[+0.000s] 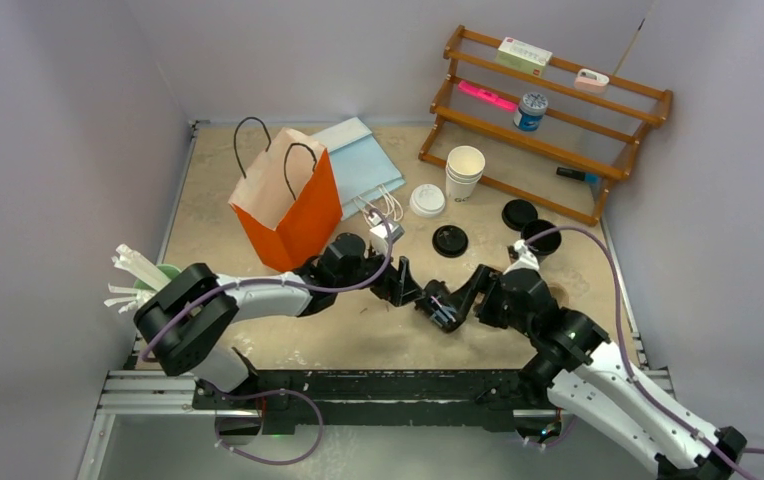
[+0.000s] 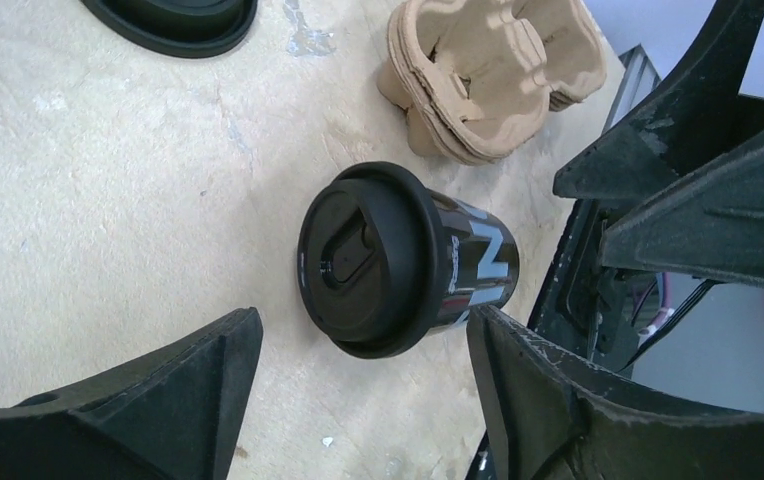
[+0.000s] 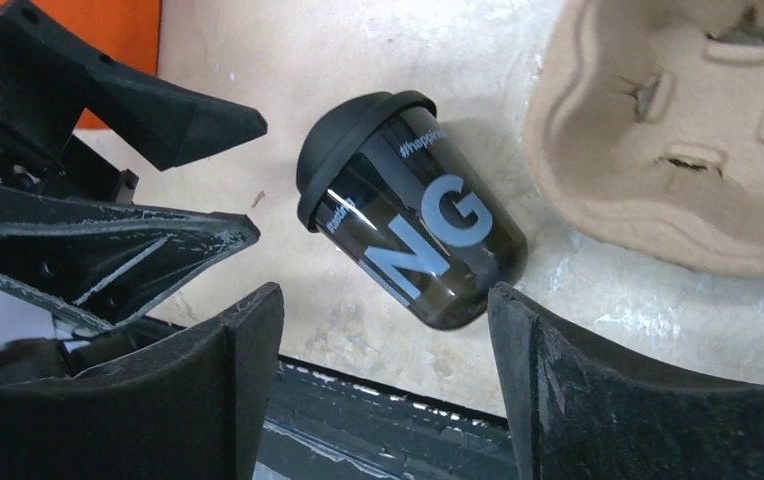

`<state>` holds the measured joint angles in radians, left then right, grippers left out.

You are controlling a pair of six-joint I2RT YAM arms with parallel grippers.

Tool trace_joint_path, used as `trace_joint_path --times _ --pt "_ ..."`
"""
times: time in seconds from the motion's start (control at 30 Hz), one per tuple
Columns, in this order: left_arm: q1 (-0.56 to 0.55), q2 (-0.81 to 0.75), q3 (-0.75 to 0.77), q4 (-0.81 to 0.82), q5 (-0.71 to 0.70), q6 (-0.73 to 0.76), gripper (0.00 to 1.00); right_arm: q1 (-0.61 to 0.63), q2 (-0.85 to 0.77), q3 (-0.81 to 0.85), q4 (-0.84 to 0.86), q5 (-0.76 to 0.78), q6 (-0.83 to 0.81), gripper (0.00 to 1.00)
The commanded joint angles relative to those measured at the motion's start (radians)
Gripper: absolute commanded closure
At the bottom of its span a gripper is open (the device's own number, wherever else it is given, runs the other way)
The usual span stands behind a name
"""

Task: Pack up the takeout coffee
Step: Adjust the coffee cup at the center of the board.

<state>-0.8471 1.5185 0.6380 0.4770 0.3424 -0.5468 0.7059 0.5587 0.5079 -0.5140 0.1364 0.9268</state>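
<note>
I have the black cup (image 3: pixel 408 220) lying on its side on the bench (image 1: pixel 208 210), close to the near edge and about midway along it. Its fitted lid (image 2: pixel 363 260) is pressed on. White letters run along the cup's side, and the lidded end points toward the orange paper bag (image 1: pixel 288 195), which stands upright with its mouth open, left of the bench's middle.

My left tool (image 2: pixel 363 318) is released. Its two fingers stand wide apart at the lidded end, and I see neither of them pressing the cup. My right tool (image 3: pixel 386 295) is released as well, with its fingers spread by the cup's base and nothing grasped. The two tools face each other nearly tip to tip over the cup. In the top view the cup is mostly visible between them, but from there I can't tell whether a fingertip brushes it.

Just beside the cup, on the side toward the right edge, lies the brown pulp carrier (image 3: pixel 678 130) with its wells facing up.

Farther back, a loose black lid (image 1: pixel 450 241) lies flat near the middle of the bench, and a second loose lid (image 1: pixel 519 213) lies nearer the right edge. A white lid (image 1: pixel 426 200) and a stack of white cups (image 1: pixel 464 172) sit near them. A wooden rack (image 1: pixel 548 110) stands in the far right corner.
</note>
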Motion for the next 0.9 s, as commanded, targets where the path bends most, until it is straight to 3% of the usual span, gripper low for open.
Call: trace_joint_path --times 0.0,0.23,0.67,0.8,0.87 --pt "-0.010 0.047 0.065 0.072 0.063 0.089 0.20 0.001 -0.053 -0.048 -0.082 0.067 0.194 0.27" --pt "-0.023 0.183 0.149 0.147 0.167 0.088 0.18 0.001 -0.027 -0.086 -0.083 0.048 0.278 0.39" --pt "-0.023 0.356 0.288 0.163 0.217 0.135 0.18 0.000 -0.034 -0.184 0.034 0.069 0.283 0.47" --pt "-0.023 0.363 0.293 0.164 0.238 0.136 0.25 0.000 -0.034 -0.195 0.056 0.056 0.277 0.50" --pt "-0.023 0.358 0.290 0.157 0.250 0.137 0.33 0.000 -0.029 -0.199 0.070 0.053 0.272 0.53"
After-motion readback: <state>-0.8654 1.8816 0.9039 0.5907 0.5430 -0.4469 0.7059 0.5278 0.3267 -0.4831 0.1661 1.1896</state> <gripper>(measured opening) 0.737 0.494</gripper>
